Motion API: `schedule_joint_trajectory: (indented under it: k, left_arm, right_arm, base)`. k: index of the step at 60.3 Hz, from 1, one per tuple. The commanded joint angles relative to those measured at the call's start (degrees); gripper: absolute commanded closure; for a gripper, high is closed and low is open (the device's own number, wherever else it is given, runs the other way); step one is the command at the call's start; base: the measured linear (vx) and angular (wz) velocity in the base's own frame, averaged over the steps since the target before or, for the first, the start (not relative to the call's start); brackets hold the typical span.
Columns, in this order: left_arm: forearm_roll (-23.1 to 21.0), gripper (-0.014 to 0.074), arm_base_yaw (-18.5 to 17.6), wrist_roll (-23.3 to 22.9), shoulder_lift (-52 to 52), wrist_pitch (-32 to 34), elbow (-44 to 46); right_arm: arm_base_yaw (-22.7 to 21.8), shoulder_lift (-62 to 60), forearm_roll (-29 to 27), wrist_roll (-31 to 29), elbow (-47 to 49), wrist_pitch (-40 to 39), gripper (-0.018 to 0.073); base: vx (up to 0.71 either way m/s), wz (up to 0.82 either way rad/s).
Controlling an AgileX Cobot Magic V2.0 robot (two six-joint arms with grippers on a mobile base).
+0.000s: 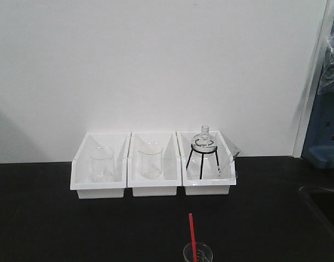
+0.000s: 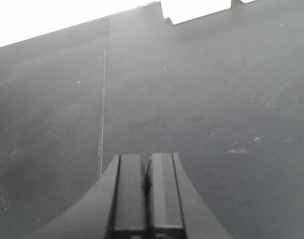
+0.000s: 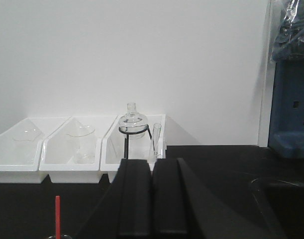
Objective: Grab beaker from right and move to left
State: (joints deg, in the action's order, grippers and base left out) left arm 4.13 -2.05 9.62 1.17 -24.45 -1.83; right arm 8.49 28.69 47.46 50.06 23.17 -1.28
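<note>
Bottom center of the front view, the beaker [image 1: 197, 253] with its red rod [image 1: 192, 236] sits on the black table [image 1: 57, 224] — nothing's touching it. Left gripper [image 2: 147, 194] and right gripper [image 3: 152, 199] are both clenched, holding nothing.

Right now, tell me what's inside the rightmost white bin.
The rightmost white bin holds a round-bottomed glass flask on a black tripod stand, plus a tilted clear glass tube. The front wall hides the bin's floor.

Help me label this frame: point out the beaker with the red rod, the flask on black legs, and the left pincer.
beaker [image 1: 198, 253]: front view, glass rim.
flask [image 1: 203, 142]: front view, round bulb.
left pincer [image 2: 147, 191]: left wrist view, between the shut fingertips.
</note>
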Motion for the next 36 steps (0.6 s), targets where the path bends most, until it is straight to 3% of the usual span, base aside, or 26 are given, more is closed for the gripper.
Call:
schedule_joint_trajectory:
  k: [1,7,12,16,20,23,26,31,36]
  left_arm:
    - [0.01,0.0603,-0.36,-0.06,0.36,4.39,-1.06]
    - [0.01,0.0603,-0.36,-0.06,0.36,4.39,-1.06]
    - [0.01,0.0603,-0.36,-0.06,0.36,4.39,-1.06]
    - [0.01,0.0603,-0.36,-0.06,0.36,4.39,-1.06]
    - [0.01,0.0603,-0.36,-0.06,0.36,4.39,-1.06]
    - [0.01,0.0603,-0.36,-0.06,0.36,4.39,-1.06]
    - [0.01,0.0603,-0.36,-0.06,0.36,4.39,-1.06]
    - [0.01,0.0603,-0.36,-0.06,0.36,4.39,-1.06]
    - [0.01,0.0603,-0.36,-0.06,0.36,4.39,-1.06]
  right_arm:
    - [-0.14,0.23,0.07,-0.16,1.68,-2.75,0.0564]
    - [-0.14,0.29,0.20,-1.37,1.52,-2.75,0.0564]
    - [-0.14,0.37,-4.62,-8.40,1.26,-2.08,0.0564]
    - [-0.14,-0.42,-14.71,-21.00,1.25,-0.42,0.0564]
    - [-0.21,-2.58,-28.32,-36.37,1.25,1.74,0.0564]
    - [-0.21,-4.18,-35.17,-47.23,1.25,3.17,0.0564]
    - [-0.21,-5.81,-39.97,-54.31,1.20,4.89,0.0564]
    - [-0.51,-9.14,-44.22,-59.53,-0.89,6.02,0.0564]
    - [-2.94,-12.79,-45.21,-56.93,-6.50,4.25,0.0564]
  base:
    - [0.00,0.00]
    - [0.00,0.00]
    - [0.00,0.00]
    - [0.00,0.00]
    - [0.00,0.00]
    - [0.00,0.00]
    - [0.00,0.00]
    - [0.00,0.00]
    - [0.00,0.00]
